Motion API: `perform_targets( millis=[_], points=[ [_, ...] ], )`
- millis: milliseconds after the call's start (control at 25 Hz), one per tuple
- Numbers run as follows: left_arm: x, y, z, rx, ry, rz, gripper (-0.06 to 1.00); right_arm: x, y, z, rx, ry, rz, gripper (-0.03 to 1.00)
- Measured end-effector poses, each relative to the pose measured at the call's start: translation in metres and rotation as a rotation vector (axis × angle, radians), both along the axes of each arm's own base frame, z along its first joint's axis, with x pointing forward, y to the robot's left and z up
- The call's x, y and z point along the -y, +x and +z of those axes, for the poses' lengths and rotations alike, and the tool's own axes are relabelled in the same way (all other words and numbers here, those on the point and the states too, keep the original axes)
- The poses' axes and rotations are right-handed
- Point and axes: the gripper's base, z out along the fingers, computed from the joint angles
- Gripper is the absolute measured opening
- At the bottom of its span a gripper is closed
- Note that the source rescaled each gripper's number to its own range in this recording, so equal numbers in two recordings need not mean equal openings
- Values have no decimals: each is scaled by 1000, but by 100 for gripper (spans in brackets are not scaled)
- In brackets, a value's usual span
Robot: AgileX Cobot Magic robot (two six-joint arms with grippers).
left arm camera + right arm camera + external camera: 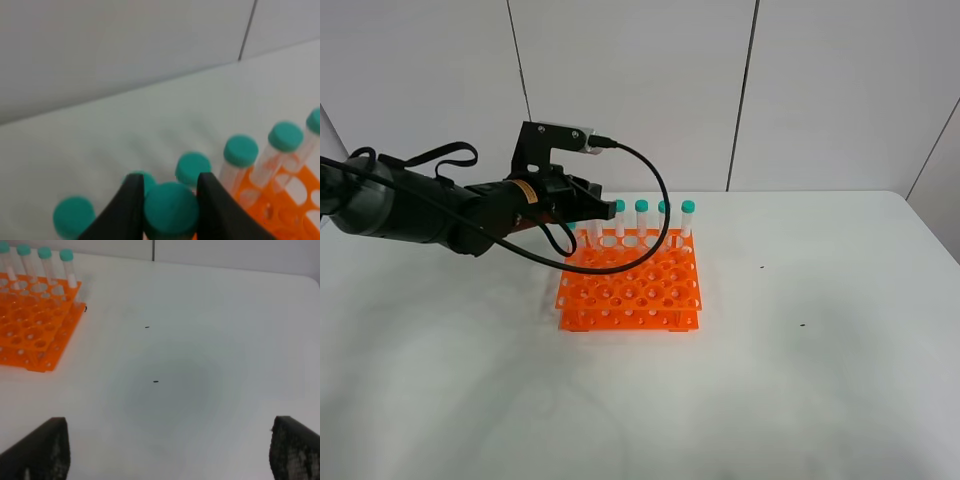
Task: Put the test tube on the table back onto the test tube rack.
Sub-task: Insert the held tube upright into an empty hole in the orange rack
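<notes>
The right gripper [170,450] hangs over the matte white table [210,340], its jaws wide apart. Left of centre in the exterior view, at the far left corner of the glossy orange, hole-gridded test tube rack [630,320], the left gripper [170,192] clamps the round teal cap of the test tube [170,215]. Slim clear capped tubes [641,218] line the back row.

**Table** [820,400]: open from the rack to the right edge and along the whole front edge, apart from two dark specks [802,324].

**Test tube rack** [630,290]: sits mid-table, nearer the back edge. Its front rows of holes are open from above.

**Capped tubes** [642,215]: stand upright and close together along the rack's back row.

**Left arm** [420,210]: spans the left-back area. The left gripper [603,210], clamped on a test tube [171,212], crowds the rack's back-left corner. The cable [663,190] loops above the rack.
</notes>
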Motion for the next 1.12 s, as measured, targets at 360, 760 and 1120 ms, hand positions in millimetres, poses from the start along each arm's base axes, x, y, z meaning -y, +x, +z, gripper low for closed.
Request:
perform_targets(
  millis=[360, 760, 1120],
  points=[
    [0, 0, 2, 22, -25, 0, 0, 0, 0, 0, 0, 2, 1, 89],
    [1, 2, -11, 4, -17, -2, 0, 0, 0, 0, 0, 3, 2, 89],
    [2, 3, -15, 13, -24, -4, 0, 0, 0, 0, 0, 3, 2, 89]
  ],
)
